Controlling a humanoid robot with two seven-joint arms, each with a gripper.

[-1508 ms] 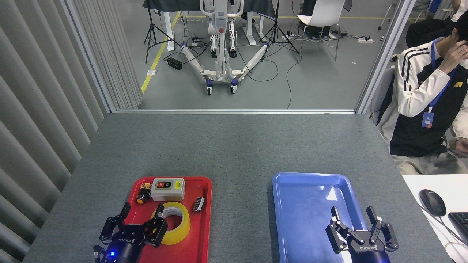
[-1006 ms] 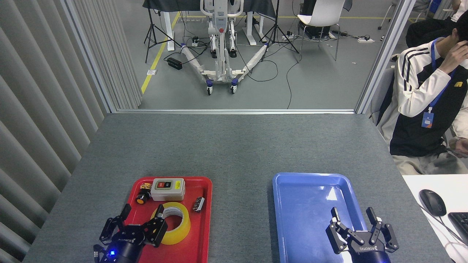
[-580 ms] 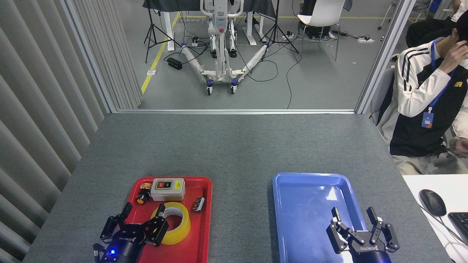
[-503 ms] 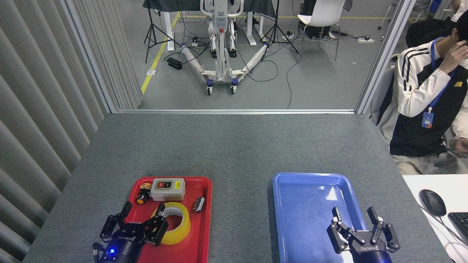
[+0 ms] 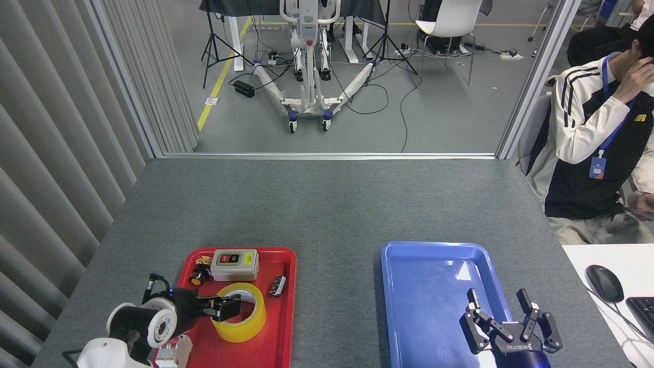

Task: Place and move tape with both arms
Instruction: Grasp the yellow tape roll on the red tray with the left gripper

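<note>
At lower left, the left gripper (image 5: 225, 308) has swung sideways and clamped the tape roll (image 5: 240, 319) wall, ready to lift, while the right gripper (image 5: 503, 319) waits spread and empty over the blue tray (image 5: 424, 286).

The tape (image 5: 240, 319), a translucent yellow roll with white core, lies flat in the red tray (image 5: 278, 337)

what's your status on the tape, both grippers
Left gripper side-on at tape rim, grip unclear. Right gripper open over blue tray. Tape flat in red tray.
</note>
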